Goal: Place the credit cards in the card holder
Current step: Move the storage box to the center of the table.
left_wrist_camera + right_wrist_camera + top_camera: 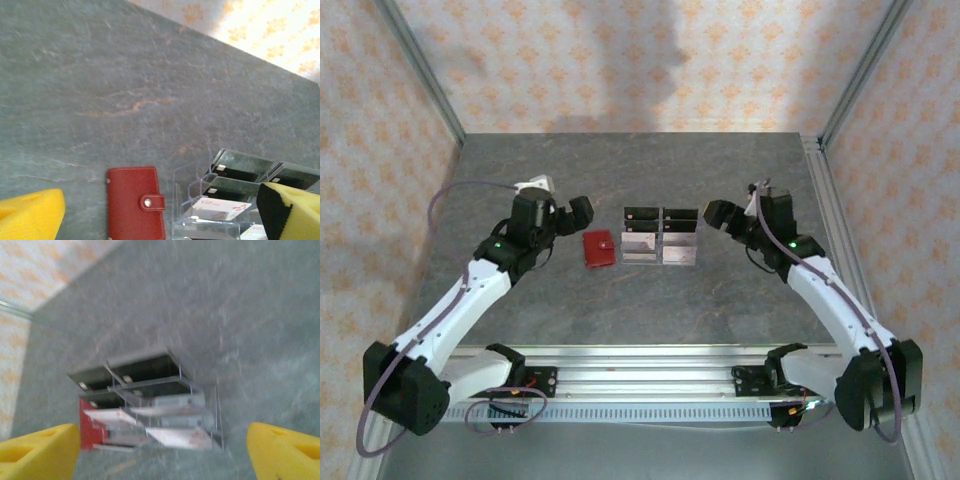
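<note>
**Holder shut, cards in the stand, both jaws apart**

The left gripper [578,215] hovers just left of and slightly beyond the card holder [599,248], its jaws wide apart and empty. In its wrist view the card holder lies low between the yellow pads [32,215], nearer the left one. The snap [148,202] is fastened, and the long axis runs along the gripper's line of reach, not across the jaws.

Just right of the holder stands the clear acrylic stand [661,237]. The credit cards [220,206] rest tilted in its tiers, with pale ones in front and black ones behind.

The right gripper [718,213] hangs just right of the stand, jaws apart with nothing between them. Its wrist view puts the stand ahead, between the pads. The pale cards there may number three or four, but the blur forbids a count.

As I judge it, the left arm is nearer the holder, which must be opened first. The right arm is nearer the cards, whose long edges lie across its approach.
</note>
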Motion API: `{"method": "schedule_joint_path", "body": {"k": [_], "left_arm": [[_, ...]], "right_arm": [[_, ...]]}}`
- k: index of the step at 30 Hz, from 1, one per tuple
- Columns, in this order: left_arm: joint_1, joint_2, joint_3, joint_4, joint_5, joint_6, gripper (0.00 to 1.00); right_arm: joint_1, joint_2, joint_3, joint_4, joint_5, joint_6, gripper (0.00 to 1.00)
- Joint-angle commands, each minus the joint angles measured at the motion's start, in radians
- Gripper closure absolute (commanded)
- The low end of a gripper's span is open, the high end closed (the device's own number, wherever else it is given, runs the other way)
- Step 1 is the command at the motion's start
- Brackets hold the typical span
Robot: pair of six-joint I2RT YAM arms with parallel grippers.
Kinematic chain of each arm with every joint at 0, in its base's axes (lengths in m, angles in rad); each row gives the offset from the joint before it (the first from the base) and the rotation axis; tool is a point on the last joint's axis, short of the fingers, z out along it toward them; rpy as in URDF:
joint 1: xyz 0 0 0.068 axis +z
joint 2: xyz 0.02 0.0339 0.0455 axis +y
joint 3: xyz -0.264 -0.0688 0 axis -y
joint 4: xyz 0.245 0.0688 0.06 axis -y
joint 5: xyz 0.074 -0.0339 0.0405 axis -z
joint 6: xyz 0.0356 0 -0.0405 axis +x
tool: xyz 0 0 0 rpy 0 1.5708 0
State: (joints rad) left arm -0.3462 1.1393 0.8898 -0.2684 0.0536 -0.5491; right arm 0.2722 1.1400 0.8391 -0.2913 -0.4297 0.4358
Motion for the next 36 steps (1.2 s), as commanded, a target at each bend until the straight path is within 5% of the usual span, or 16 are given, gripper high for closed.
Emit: {"method": "schedule_joint_path", "body": {"k": [1, 13, 36], "left_arm": [[-0.022, 0.098, 0.001, 0.085, 0.038, -0.068, 0.00], [-0.105, 0.369, 0.093, 0.289, 0.074, -0.164, 0.00], [-0.201, 0.711, 0.395, 0.327, 0.112, -0.198, 0.00]], "right_arm": [[0.038, 0.061, -0.006, -0.066, -0.035, 0.041, 0.15], [0.065, 0.210, -0.033, 0.057, -0.007, 0.087, 0.16], [0.044, 0.371, 0.022, 0.208, -0.030, 0.198, 0.17]]}}
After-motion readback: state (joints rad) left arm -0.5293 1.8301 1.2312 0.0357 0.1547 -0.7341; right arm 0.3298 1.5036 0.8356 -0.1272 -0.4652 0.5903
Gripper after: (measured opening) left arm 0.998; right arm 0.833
